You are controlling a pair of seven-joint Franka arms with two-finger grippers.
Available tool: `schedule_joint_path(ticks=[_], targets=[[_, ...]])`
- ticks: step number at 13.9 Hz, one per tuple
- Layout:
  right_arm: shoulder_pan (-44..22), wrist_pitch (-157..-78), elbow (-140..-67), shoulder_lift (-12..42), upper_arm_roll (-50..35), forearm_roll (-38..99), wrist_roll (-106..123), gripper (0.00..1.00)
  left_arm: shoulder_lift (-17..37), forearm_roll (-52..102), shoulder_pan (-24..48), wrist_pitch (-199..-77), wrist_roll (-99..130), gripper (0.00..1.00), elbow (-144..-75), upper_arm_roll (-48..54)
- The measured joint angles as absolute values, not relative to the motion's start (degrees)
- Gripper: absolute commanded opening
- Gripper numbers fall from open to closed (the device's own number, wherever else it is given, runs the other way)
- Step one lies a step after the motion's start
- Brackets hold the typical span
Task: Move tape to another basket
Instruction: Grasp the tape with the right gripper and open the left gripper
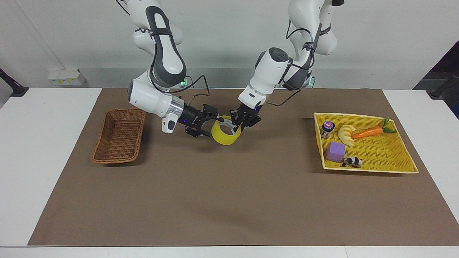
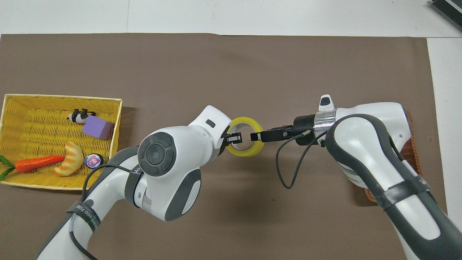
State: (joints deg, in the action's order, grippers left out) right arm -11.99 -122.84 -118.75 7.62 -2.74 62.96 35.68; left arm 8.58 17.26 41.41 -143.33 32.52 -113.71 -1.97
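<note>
the tape (image 1: 225,134) was a fat roll of see-through yellow with a grey-white core, hanging in the air over the brown mat (image 1: 229,200) about mid counter, between the wicker basket (image 1: 118,138) and the yellow tray (image 1: 369,157). the left hand (image 1: 239,126) was clamped shut on the roll's wall, one finger down inside the core. the right hand (image 1: 207,124) was spread wide right at the roll, on the side toward the basket, with its jaws at the rim; couldn't tell if it actually touched.

the facing view showed the roll was lifted off the mat and tipped, and showed the whole basket. from overhead the right arm covered most of that basket, but you looked straight down through the roll's hole.

left arm reached in steeply from above, wrist angled down. right arm came in at a slant, about halfway between down and level, hand pointing sideways at the roll.
</note>
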Motion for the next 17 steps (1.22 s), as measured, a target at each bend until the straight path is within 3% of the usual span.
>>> schedule_joint_path(ticks=[1,2,3,4,10,11,12,13,14,15,17], targets=[[-12.34,-123.34,-118.88,7.62,-2.74,62.98,35.68,0.73,8.58,17.26,41.52,-143.33,32.83,0.0,-113.53,-1.98],[-12.6,-123.82,-119.05,7.62,-2.75,63.01,35.68,0.62,8.58,17.26,41.61,-143.35,33.17,0.0,-113.46,-1.98],[-12.66,-123.86,-119.19,7.62,-2.75,63.03,35.66,0.25,8.59,17.26,41.72,-143.37,33.71,0.0,-113.39,-1.97],[-12.64,-123.87,-119.3,7.63,-2.71,63.08,35.43,0.0,8.58,17.26,41.78,-143.39,34.04,0.0,-113.29,-1.94],[-12.64,-123.89,-119.3,7.63,-2.72,63.86,34.1,0.0,8.69,17.31,42.21,-143.81,34.85,0.0,-112.52,-1.7],[-12.64,-123.9,-119.3,7.63,-2.71,63.88,34.07,0.0,8.7,17.31,42.27,-143.82,34.91,0.08,-112.39,-1.7],[-12.64,-123.9,-119.28,7.62,-2.72,63.93,34.05,0.0,8.7,17.32,42.3,-143.82,34.95,0.49,-112.28,-1.7],[-12.65,-123.9,-119.27,7.63,-2.74,63.98,34.03,0.0,8.7,17.38,42.32,-143.82,35.08,0.74,-112.15,-1.69],[-12.63,-123.98,-119.33,7.64,-2.68,63.97,34.03,0.0,8.67,17.41,42.31,-143.82,35.33,0.9,-111.94,-1.82],[-12.58,-123.99,-119.43,7.69,-2.57,63.97,34.03,0.0,8.66,17.41,42.3,-143.82,35.42,1.0,-111.66,-2.21],[-12.54,-124.04,-119.43,7.74,-2.47,63.97,34.03,0.0,8.46,17.41,42.25,-143.72,35.42,1.0,-111.33,-2.92]])
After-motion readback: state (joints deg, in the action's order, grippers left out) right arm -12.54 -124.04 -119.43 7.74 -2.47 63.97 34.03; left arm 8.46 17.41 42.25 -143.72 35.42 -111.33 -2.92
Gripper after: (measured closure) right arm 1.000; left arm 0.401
